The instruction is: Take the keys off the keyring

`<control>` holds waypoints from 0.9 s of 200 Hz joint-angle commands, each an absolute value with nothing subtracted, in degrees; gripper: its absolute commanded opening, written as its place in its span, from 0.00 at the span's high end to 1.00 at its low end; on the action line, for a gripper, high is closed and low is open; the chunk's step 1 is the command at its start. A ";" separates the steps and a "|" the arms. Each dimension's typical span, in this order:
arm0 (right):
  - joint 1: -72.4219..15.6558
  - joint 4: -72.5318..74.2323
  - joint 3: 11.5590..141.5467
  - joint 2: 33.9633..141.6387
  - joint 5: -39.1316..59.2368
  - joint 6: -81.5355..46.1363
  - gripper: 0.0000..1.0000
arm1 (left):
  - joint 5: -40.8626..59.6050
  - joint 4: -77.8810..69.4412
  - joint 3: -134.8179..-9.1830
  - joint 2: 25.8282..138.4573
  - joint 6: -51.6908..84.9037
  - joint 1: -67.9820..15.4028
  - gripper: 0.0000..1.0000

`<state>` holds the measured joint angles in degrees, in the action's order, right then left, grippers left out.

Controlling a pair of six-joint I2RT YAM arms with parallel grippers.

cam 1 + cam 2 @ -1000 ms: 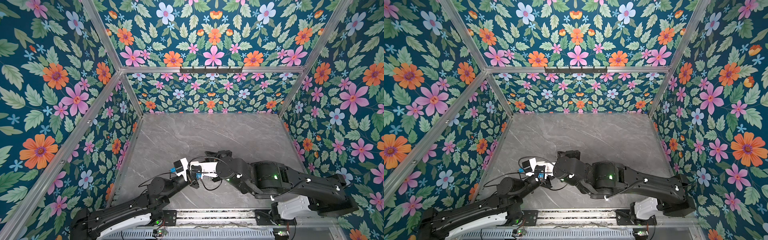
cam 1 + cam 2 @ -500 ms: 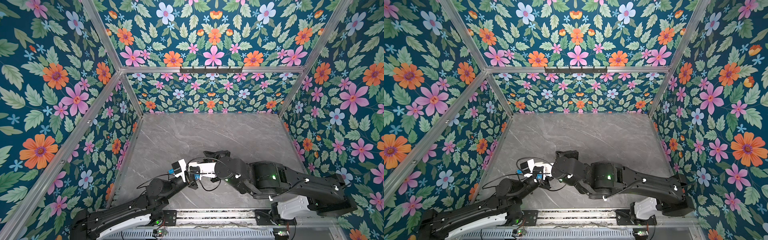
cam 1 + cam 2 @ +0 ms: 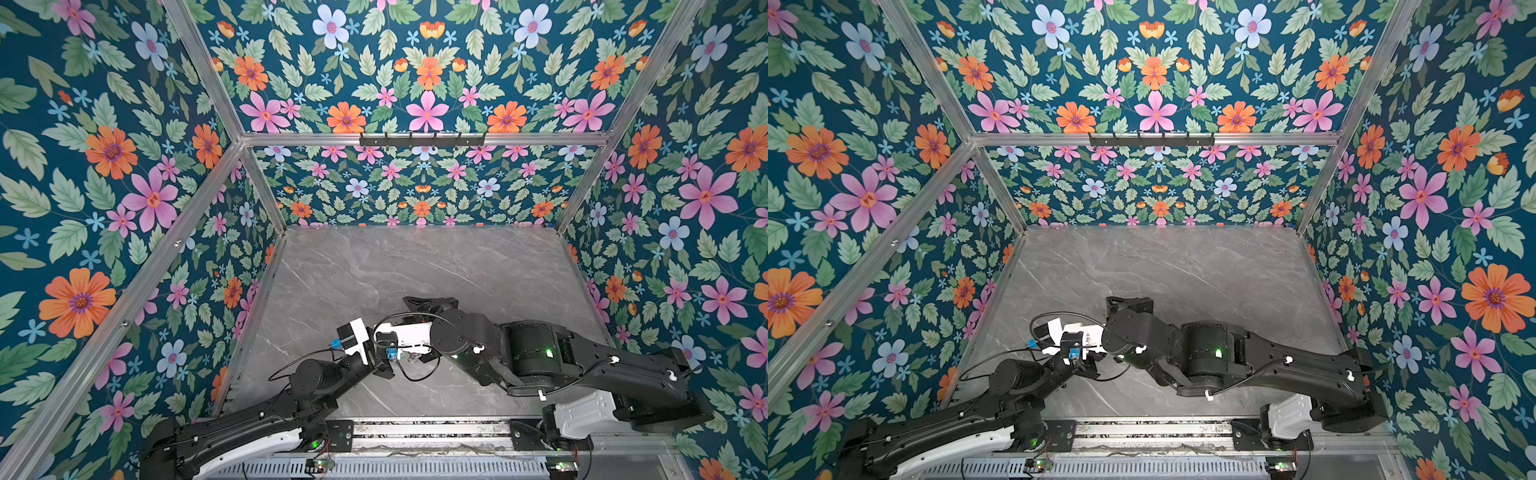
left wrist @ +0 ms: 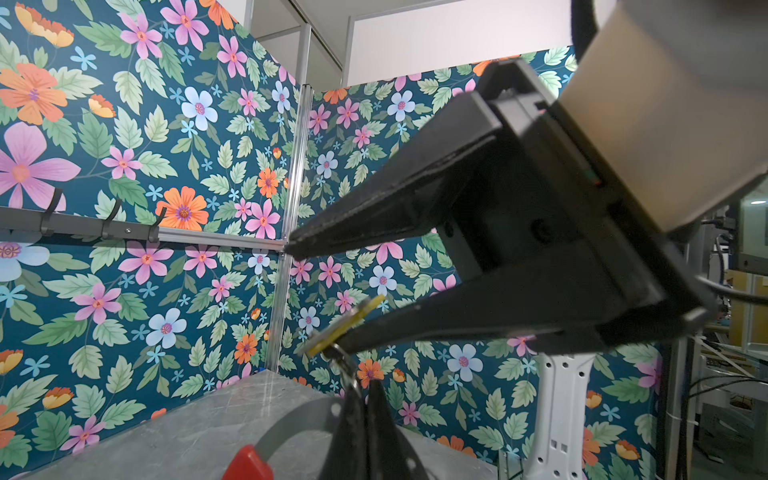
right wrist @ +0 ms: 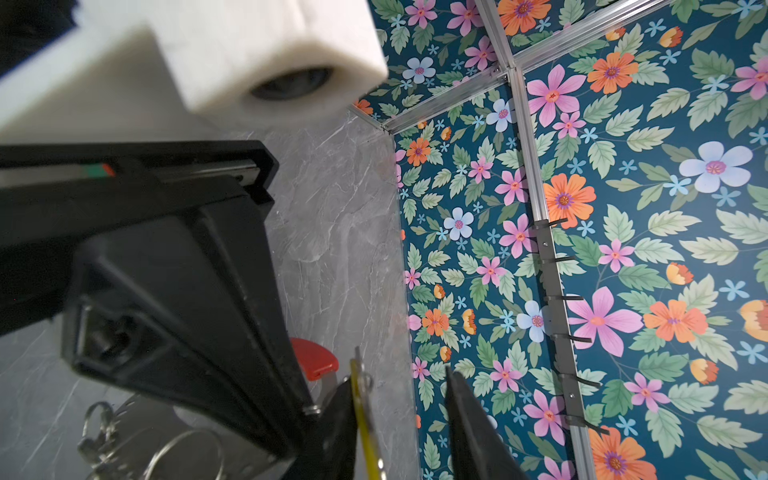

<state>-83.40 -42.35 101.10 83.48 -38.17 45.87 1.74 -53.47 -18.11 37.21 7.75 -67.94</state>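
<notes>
Near the front of the grey marble tabletop (image 3: pixel 415 270), the two arms meet tip to tip. The left gripper (image 4: pixel 368 399) is clenched on the keyring (image 4: pixel 291 419), a thin grey hoop, just past its red sleeve (image 4: pixel 247 463). The right gripper (image 5: pixel 401 380) faces it with jaws parted, and the yellow key tag (image 4: pixel 345 328) lies edge-on against one of its fingers only, the tag's small silver ring (image 4: pixel 347 365) running down to the left gripper's tips.

Far table (image 3: pixel 415 266) lies open; left arm (image 3: pixel 316 374) and right arm (image 3: pixel 532 353) crowd the front.
</notes>
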 commanded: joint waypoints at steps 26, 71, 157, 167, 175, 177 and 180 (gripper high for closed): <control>-84.48 -30.48 102.28 86.02 -34.30 48.56 0.62 | 13.95 -55.68 -17.50 37.14 8.77 -68.39 1.00; -85.07 -36.13 105.75 87.07 -33.53 47.70 0.62 | 15.14 -56.07 -16.92 36.05 9.18 -68.40 1.00; -86.08 -64.00 124.86 98.09 -30.76 43.96 0.62 | 22.70 -51.92 -18.81 36.83 10.35 -68.40 1.00; -85.96 -65.31 126.20 98.44 -30.88 43.46 0.62 | 23.08 -51.05 -19.07 36.50 10.46 -68.42 1.00; -85.85 -65.36 126.64 97.80 -30.26 42.96 0.61 | 23.50 -50.69 -19.07 36.18 10.75 -68.39 1.00; -85.87 -65.18 126.58 97.73 -30.00 42.93 0.61 | 23.54 -50.55 -19.07 36.14 10.80 -68.38 1.00; -85.73 -65.06 126.58 97.36 -29.59 42.85 0.61 | 23.55 -50.31 -19.07 36.04 10.89 -68.46 1.00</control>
<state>-85.86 -71.40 125.64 96.86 -37.06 46.35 9.34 -50.76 -17.91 36.47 10.94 -67.88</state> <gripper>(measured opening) 0.384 0.051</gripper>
